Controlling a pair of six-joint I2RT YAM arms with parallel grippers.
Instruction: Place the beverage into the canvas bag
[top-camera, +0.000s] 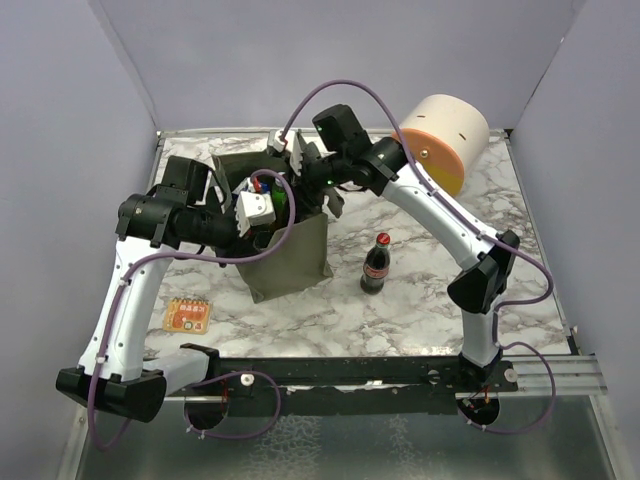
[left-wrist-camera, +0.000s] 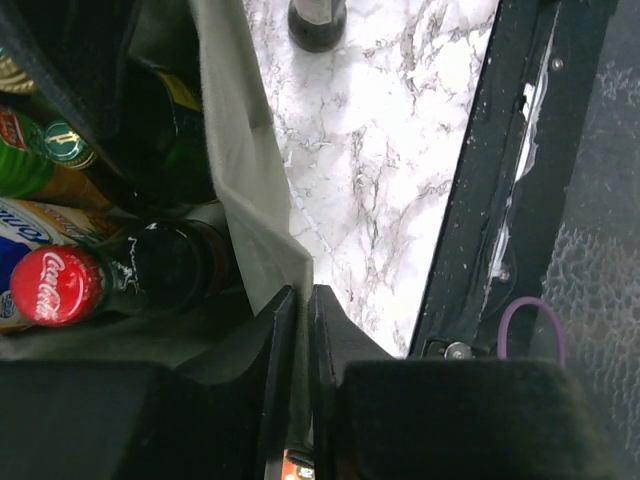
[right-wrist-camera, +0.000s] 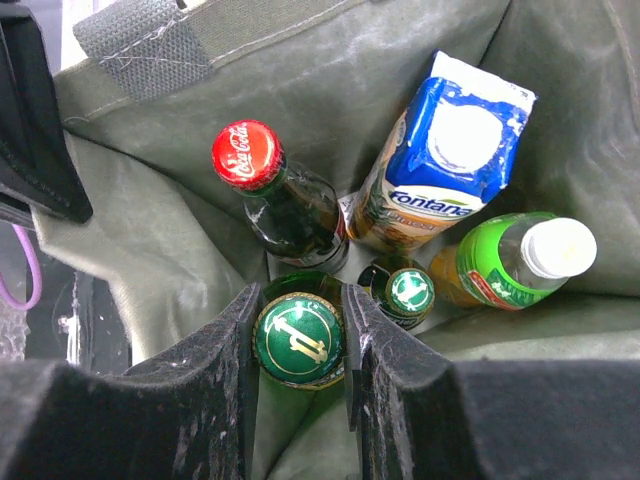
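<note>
Our right fingers (right-wrist-camera: 225, 360) grip the bottle (right-wrist-camera: 297, 340), likely heavy, slick glass, below its cap; left fingers (left-wrist-camera: 265, 340) pinch the limp bag (left-wrist-camera: 245, 170).

Canvas bag (top-camera: 295, 260): olive-green fabric tote, upright, open-topped, left of table centre. Green-capped bottle (right-wrist-camera: 298, 338): green glass, upright, inside the bag.
</note>
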